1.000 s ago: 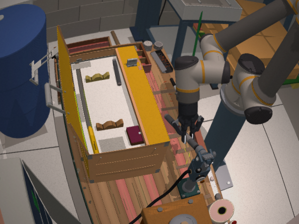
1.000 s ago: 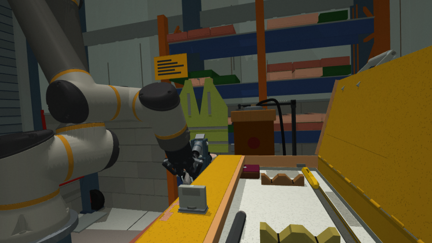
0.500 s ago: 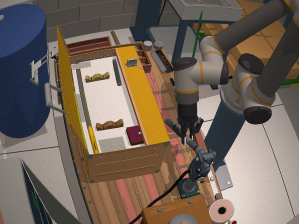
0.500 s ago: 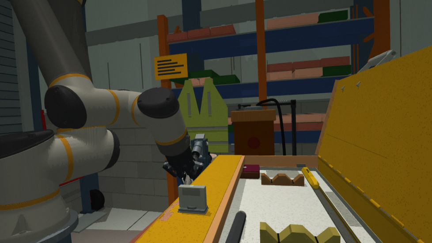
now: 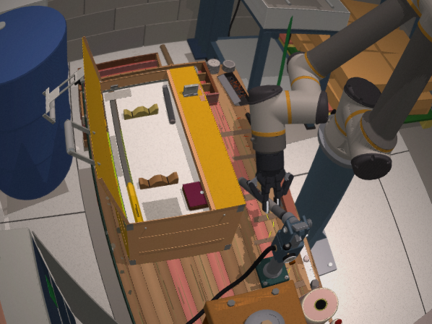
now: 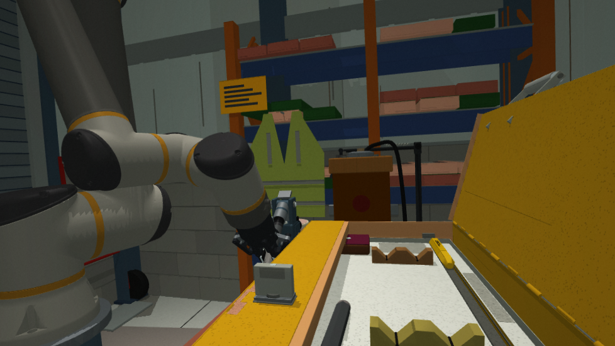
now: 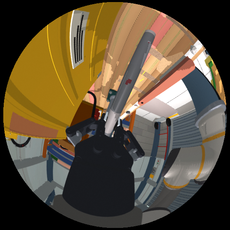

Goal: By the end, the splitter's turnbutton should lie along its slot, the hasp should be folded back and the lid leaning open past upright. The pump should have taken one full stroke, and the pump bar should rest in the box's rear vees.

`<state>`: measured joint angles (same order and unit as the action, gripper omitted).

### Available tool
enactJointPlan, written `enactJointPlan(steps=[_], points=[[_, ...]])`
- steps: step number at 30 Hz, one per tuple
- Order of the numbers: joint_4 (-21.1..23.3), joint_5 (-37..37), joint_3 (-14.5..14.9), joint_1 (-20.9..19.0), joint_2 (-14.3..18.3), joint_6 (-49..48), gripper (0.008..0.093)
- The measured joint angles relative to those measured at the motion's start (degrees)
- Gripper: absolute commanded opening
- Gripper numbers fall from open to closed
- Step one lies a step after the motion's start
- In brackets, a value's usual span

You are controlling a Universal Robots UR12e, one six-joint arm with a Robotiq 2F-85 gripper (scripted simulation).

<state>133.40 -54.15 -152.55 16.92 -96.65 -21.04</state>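
Observation:
The pump bar (image 7: pixel 126 85) is a grey rod with a pale end, socketed in the blue-grey pump head (image 5: pixel 290 233) beside the box's right wall. I grip the bar by its pale part with my closed gripper (image 5: pixel 270 207) (image 7: pixel 112 126), just outside the yellow front rim (image 5: pixel 206 133). The box's lid (image 5: pixel 97 133) (image 6: pixel 542 206) stands open on the far side. Inside, on the white floor, lie a tan vee block (image 5: pixel 159 179) (image 6: pixel 402 254) and a yellow-green vee block (image 5: pixel 141 111) (image 6: pixel 425 333), both empty. The grey hasp plate (image 6: pixel 274 283) sits on the front rim.
A blue drum (image 5: pixel 30 105) stands behind the lid. A dark rod (image 5: pixel 168 104), a maroon block (image 5: pixel 195 195) and a yellow-tipped bar (image 5: pixel 133 206) lie in the box. The brown pump tank (image 6: pixel 360 187) with its black hose (image 5: pixel 231 285) stands at the bench end.

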Motion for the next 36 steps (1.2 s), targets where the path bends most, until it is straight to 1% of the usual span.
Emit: enactJointPlan(steps=[12, 36], points=[[0.01, -0.01, -0.01, -0.01, 0.0, 0.02, 0.008], [-2.49, -10.3, 2.6, -4.18, -6.35, 6.93, 0.008]])
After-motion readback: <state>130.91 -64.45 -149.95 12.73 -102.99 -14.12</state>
